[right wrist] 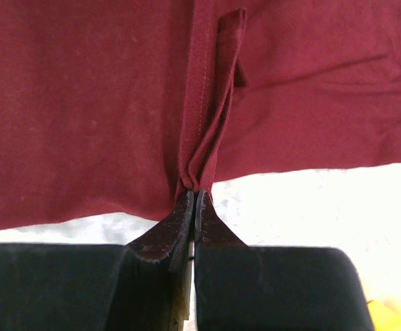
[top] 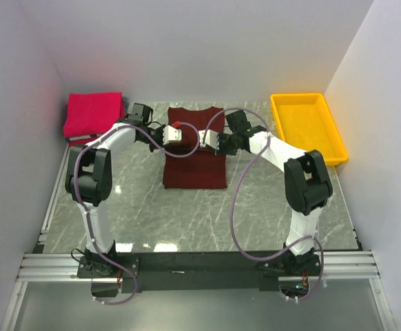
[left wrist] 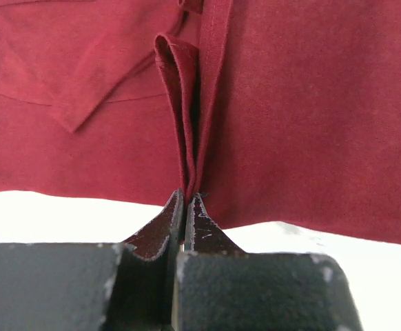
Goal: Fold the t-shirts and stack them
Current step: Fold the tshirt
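A dark maroon t-shirt (top: 194,165) lies lengthwise on the marble table, its collar end toward the back wall. My left gripper (top: 180,137) is shut on a pinched fold of this t-shirt's left edge, seen close in the left wrist view (left wrist: 189,195). My right gripper (top: 205,140) is shut on a fold of its right edge (right wrist: 196,189). Both grippers are apart at the shirt's sides, holding hemmed cloth (left wrist: 187,103) (right wrist: 211,131) lifted off the layer below. A bright pinkish-red t-shirt (top: 94,114) lies folded at the back left.
A yellow plastic tray (top: 333,141) stands at the back right by the wall. White walls close in the left, back and right sides. Grey marble table (top: 187,221) shows in front of the maroon shirt.
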`<state>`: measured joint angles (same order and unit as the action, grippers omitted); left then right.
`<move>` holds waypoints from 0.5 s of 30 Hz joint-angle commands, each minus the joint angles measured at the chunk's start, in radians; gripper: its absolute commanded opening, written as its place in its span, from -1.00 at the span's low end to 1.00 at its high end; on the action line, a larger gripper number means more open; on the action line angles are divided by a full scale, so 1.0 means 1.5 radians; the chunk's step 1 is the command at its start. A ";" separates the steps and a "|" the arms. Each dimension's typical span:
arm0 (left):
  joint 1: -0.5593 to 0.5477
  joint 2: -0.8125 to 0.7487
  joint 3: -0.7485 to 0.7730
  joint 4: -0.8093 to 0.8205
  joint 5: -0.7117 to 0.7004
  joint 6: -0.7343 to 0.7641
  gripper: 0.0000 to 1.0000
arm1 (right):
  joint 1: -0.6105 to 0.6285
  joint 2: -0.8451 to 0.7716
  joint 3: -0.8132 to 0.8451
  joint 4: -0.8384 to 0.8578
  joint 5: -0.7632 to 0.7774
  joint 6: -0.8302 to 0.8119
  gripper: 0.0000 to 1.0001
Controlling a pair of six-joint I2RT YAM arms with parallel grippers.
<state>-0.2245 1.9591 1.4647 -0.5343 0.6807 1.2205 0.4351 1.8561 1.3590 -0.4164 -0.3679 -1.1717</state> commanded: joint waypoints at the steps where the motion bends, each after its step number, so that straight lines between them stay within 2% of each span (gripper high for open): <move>1: 0.003 0.038 0.055 0.021 -0.002 0.014 -0.99 | -0.015 0.041 0.079 -0.017 -0.001 -0.017 -1.00; 2: 0.004 0.046 0.062 0.025 -0.005 0.007 -0.99 | -0.018 0.057 0.093 -0.015 0.009 -0.017 -1.00; 3: 0.004 0.054 0.075 0.033 -0.009 0.000 -0.99 | -0.018 0.061 0.095 -0.007 0.014 -0.016 -0.90; 5: 0.009 0.067 0.078 0.048 -0.017 -0.019 -0.74 | -0.018 0.067 0.097 0.027 0.025 0.002 -0.45; 6: 0.010 0.069 0.076 0.057 -0.021 -0.028 -0.61 | -0.019 0.068 0.096 0.038 0.037 0.011 -0.09; 7: 0.012 0.064 0.068 0.078 -0.025 -0.034 -0.31 | -0.020 0.067 0.096 0.047 0.042 0.021 0.03; 8: 0.017 0.058 0.062 0.087 -0.026 -0.054 -0.18 | -0.021 0.060 0.096 0.057 0.046 0.036 0.19; 10: 0.023 0.022 0.031 0.114 -0.017 -0.079 0.19 | -0.025 0.042 0.098 0.049 0.055 0.054 0.21; 14: 0.033 -0.055 -0.040 0.097 0.002 -0.073 0.15 | -0.032 -0.023 0.045 0.008 0.036 0.066 0.18; 15: 0.032 -0.074 -0.077 0.092 0.012 -0.074 0.13 | -0.032 -0.039 0.032 -0.004 0.028 0.066 0.09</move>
<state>-0.1814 1.9762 1.4227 -0.4000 0.6498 1.1294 0.3985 1.9339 1.4429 -0.3874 -0.3035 -1.1053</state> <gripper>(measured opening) 0.571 0.577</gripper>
